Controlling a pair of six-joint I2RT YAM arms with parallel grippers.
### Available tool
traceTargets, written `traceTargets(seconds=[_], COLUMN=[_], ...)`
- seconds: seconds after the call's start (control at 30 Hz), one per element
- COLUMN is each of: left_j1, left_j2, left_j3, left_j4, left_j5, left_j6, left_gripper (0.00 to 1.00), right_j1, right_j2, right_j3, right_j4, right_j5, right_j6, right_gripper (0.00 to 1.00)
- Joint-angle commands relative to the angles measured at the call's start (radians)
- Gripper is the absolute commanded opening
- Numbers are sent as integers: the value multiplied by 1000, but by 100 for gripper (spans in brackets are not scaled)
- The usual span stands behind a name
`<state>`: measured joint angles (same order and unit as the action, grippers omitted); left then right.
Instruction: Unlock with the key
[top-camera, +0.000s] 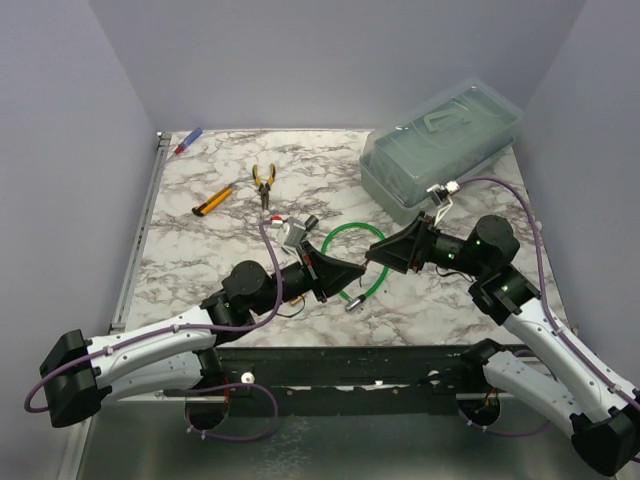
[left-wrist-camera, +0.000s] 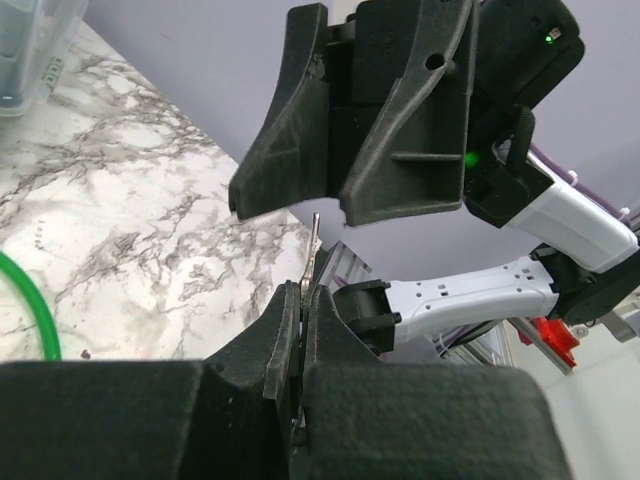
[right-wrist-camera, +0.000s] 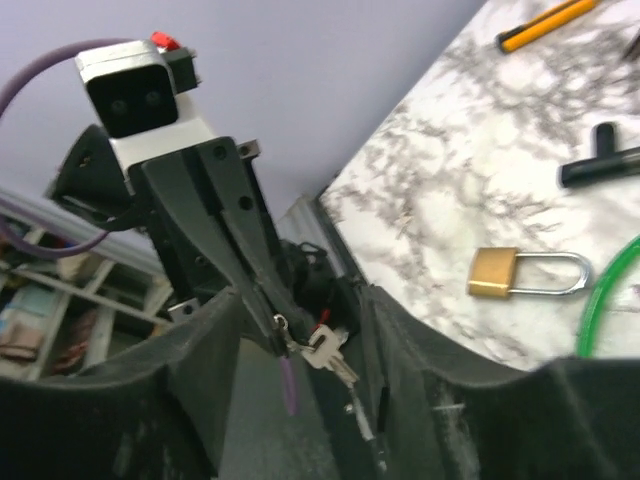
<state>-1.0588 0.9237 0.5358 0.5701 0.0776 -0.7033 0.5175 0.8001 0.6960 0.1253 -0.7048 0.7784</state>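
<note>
The left gripper is pinched tight on the key. The thin silver blade stands up out of its closed fingertips. From the right wrist, the same key hangs at the tip of the left gripper with a small ring and what looks like a second key. Both are held in the air above the green cable, not resting on the marble table. The right gripper faces it nose to nose with its fingers standing apart, the gap lined up with the key blade but not touching it. Its own camera shows the key sitting between its two spread fingers. The brass padlock lies flat on the marble just beside the green cable, its steel shackle pointing at the cable and closed. Beyond the cable from the arm bases lie yellow-handled pliers and a yellow utility knife. Further off is a red and blue marker. A clear lidded plastic box sits beyond and to the right of the cable. Small green print on the box wall is too small to read.
</note>
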Motion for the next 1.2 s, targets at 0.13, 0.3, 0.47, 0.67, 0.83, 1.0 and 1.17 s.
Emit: traceTargets(seconds=[0.13,0.3,0.47,0.67,0.83,1.0,1.17], left_j1=[17,20,20,20,22,21,21], left_j2=[-140,-219,-249,-237,-216,-204,-205], left_j3=[-23,-17,18,69,101,114,96], left_j4=[-249,-441,-661,-885,-990,-1045,-1052], left_j5=[-120,-185,-249,-281,-291,-282,-264], left_j6=[-10,-30,-82,-159,-188,-197,-217], left_gripper=[0,0,0,0,0,0,0], right_j1=[5,6,5,7,22,68,68], right_j2=[-42,-13,97,267,302,337,334], right_j3=[94,126,173,180,128,124,-6], right_j4=[-316,-496,-754,-903,-881,-931,-696], right_j5=[366,535,723,733,746,818,668], right_j6=[-27,14,146,322,441,593,637], right_gripper=[76,83,89,90,88,99,100])
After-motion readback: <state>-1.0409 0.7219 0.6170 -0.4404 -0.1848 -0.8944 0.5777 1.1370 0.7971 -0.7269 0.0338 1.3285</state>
